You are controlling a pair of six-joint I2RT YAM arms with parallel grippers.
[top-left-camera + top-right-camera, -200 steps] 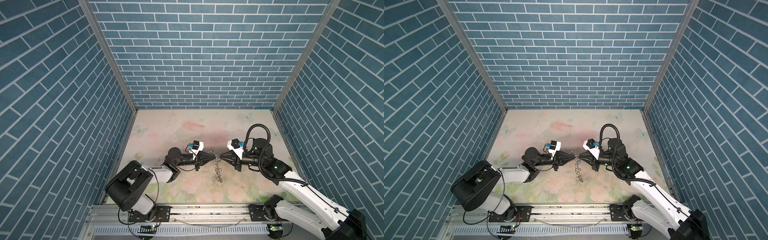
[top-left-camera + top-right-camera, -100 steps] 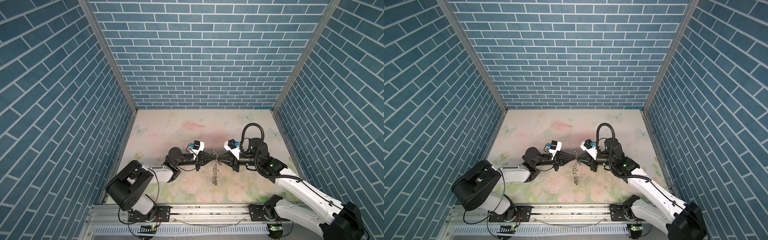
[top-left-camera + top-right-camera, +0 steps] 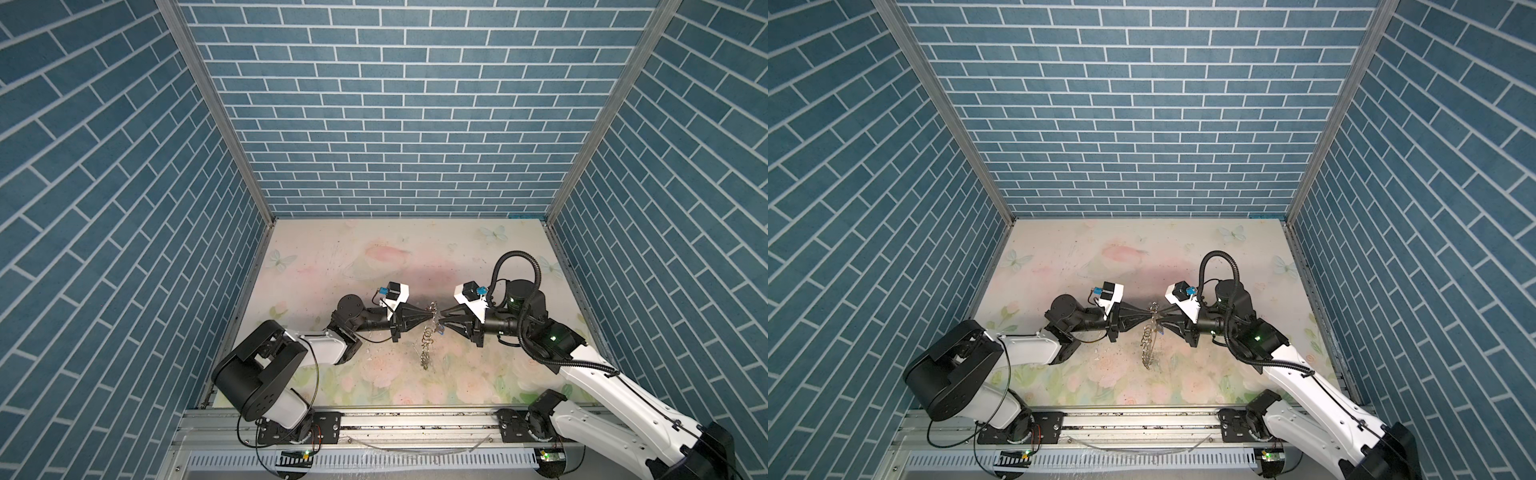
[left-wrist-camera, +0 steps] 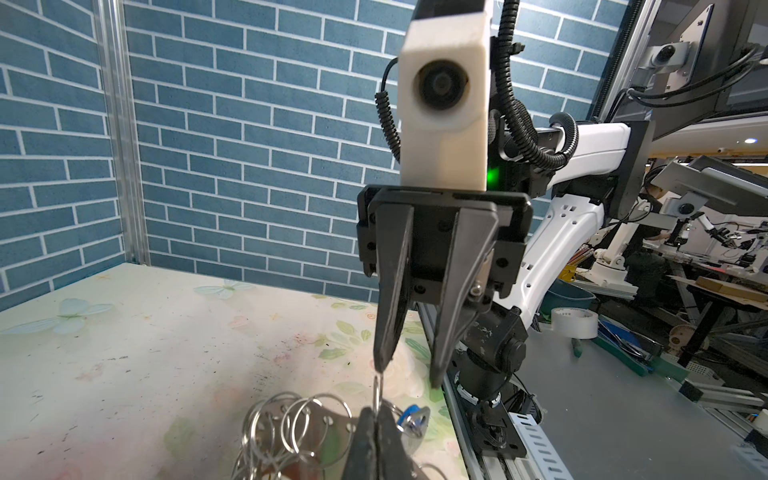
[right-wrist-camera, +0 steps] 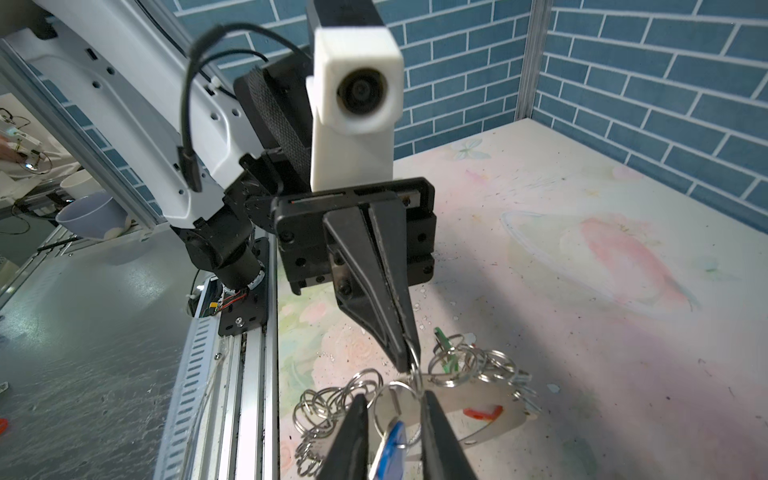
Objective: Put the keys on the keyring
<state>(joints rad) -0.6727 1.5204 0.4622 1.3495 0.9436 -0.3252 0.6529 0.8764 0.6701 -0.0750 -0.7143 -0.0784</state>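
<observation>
Over the floral table (image 3: 374, 249), mid-frame, the left gripper (image 3: 427, 319) was pinched shut on the keyring (image 3: 425, 351), steadying it as its rings dangled, while the right gripper (image 3: 441, 321) stood slightly parted, seemingly loose around a blue-tagged key (image 5: 390, 442).

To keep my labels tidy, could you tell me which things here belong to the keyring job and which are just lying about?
Job: keyring, pinched by the shut left hand; blue key; green key; red key; open right hand.
Lying about: tape roll and bowl, both off the table.
</observation>
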